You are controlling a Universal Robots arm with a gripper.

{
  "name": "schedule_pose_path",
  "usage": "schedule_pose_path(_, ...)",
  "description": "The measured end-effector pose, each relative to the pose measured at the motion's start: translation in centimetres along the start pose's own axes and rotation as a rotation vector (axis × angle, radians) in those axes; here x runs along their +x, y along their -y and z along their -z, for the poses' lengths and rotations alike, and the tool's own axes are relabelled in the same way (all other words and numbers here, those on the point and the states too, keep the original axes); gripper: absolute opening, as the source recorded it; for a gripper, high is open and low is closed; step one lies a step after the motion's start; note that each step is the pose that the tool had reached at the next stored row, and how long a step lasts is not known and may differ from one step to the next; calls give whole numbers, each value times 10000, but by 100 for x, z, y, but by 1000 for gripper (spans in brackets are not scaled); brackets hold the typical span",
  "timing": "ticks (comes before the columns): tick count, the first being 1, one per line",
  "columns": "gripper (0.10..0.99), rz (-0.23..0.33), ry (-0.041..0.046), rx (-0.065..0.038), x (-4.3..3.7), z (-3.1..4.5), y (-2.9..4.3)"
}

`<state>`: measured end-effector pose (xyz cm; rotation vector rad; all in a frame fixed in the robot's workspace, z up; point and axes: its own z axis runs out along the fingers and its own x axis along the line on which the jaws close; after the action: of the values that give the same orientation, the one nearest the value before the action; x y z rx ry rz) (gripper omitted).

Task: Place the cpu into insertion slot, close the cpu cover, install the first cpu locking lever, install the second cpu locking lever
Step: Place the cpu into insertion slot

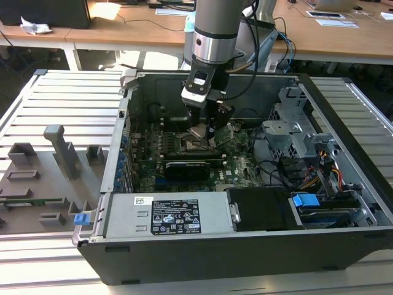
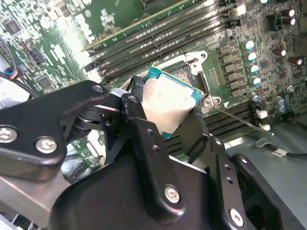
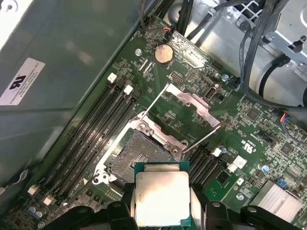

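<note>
**Step in hand: seating the cpu**

**Current state.** The tool (image 1: 206, 127) is clenched on the cpu (image 3: 160, 199), with one finger on each of two opposite edges and the dull metal top facing up. It hangs inside the open computer case (image 1: 123, 144), which stands on the desk (image 1: 61, 98). The cpu is in the air over the middle of the motherboard (image 3: 249, 115), close above the insertion slot (image 3: 139, 153) but not seated in it. In the first wrist view the chip overlaps one edge of the slot rather than covering it squarely. How much of that offset is real and how much comes from the viewing angle cannot be told.

**Socket condition.** The cpu cover (image 3: 194, 103) stands swung back on the far side of the slot, so the recessed centre is exposed. Two thin locking levers (image 3: 153, 99) are raised clear along the sides of the slot. The memory slots (image 3: 103, 127) run just beside the slot.

**Good practice (judgement).**
- Square the chip's four edges to the socket frame before any descent; a rotated or offset chip is likely to catch on the rim.
- Keep the chip level. A tilted entry would probably load one corner of the contact field first, and those contacts look fine and easily bent.
- Lower without side motion, and do not press; the chip should settle under light contact.
- Check that the finger tips clear the socket frame and the raised cover, since there appears to be little room on either side.
</note>
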<state>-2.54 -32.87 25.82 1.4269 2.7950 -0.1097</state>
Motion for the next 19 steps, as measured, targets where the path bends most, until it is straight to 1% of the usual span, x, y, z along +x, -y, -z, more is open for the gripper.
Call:
schedule_pose_path(1,541,1,17,13,-1,0,0)
schedule_pose_path(8,541,-137,17,23,0,0,0)
schedule_pose_path(10,541,-365,2,31,0,0,0)
schedule_pose_path(14,541,-602,-10,41,0,0,0)
schedule_pose_path(17,541,-1153,-43,61,0,0,0)
schedule_pose_path(19,541,-1397,-58,70,0,-1,0)
